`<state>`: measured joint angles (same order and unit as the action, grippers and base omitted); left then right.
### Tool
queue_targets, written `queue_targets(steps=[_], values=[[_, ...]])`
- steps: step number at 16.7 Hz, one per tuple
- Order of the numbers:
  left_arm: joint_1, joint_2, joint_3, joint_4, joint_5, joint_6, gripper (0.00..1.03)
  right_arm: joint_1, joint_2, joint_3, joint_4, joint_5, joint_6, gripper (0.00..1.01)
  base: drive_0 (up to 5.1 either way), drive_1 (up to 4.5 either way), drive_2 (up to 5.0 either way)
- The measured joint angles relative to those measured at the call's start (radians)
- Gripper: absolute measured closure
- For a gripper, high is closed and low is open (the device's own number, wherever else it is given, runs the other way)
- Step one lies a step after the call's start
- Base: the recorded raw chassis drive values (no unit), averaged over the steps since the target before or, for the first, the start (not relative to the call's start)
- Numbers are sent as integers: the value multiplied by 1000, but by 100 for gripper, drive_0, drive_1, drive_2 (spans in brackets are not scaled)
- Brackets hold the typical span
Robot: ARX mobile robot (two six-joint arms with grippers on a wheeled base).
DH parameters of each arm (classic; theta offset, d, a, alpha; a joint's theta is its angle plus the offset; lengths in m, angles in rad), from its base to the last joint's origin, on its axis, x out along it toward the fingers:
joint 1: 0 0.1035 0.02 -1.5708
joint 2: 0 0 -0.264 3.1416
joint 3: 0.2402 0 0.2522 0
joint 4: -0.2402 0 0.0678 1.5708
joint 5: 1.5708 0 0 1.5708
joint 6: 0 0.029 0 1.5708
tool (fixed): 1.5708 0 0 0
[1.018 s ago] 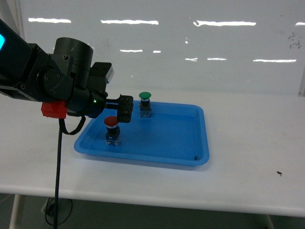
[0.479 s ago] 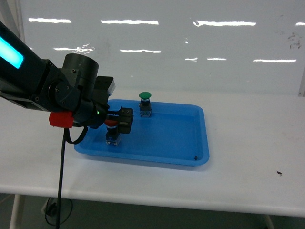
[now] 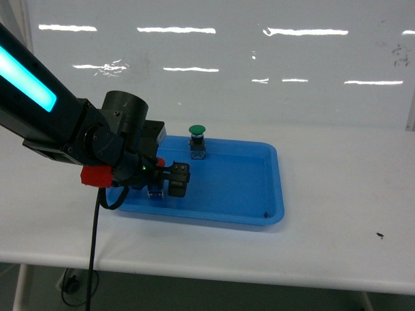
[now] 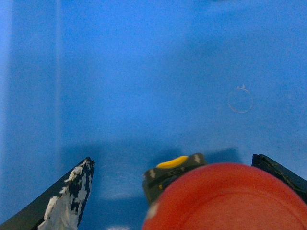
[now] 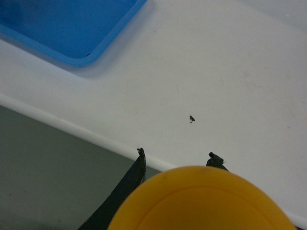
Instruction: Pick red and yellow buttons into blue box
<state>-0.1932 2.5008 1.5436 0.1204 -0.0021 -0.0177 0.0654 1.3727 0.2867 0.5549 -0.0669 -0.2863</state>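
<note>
White bench [image 3: 337, 194] is seen under a shallow blue tray [image 3: 246, 188]. No writing can be read. On the tray, the left tool [image 3: 170, 179] is spread wide around the red button [image 4: 225, 199], with gaps seen on both sides. The yellow button [image 5: 201, 201] is held tight between the right tool's fingers [image 5: 127, 184], above the bench edge.

No readable text, label, brand, number or sign shows in any of the three views.
</note>
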Motion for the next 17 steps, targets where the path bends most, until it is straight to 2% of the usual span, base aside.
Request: queue_targets(steps=[1, 3, 6, 7, 14, 17], values=[[-4, 0, 0, 0, -4, -1, 5, 0, 0, 0, 0, 0, 0, 68, 0, 0, 0], [-8, 1, 3, -1, -48, 16, 5, 0, 0, 0, 0, 0, 0, 68, 0, 0, 0], [-3, 2, 4, -1, -51, 23, 5, 0, 0, 0, 0, 0, 0, 68, 0, 0, 0], [-3, 2, 4, -1, -51, 25, 12, 0, 0, 0, 0, 0, 0, 68, 0, 0, 0], [-3, 2, 5, -1, -51, 25, 75, 0, 0, 0, 0, 0, 0, 68, 0, 0, 0], [-3, 2, 5, 5, -51, 26, 77, 0, 0, 0, 0, 0, 0, 68, 0, 0, 0]])
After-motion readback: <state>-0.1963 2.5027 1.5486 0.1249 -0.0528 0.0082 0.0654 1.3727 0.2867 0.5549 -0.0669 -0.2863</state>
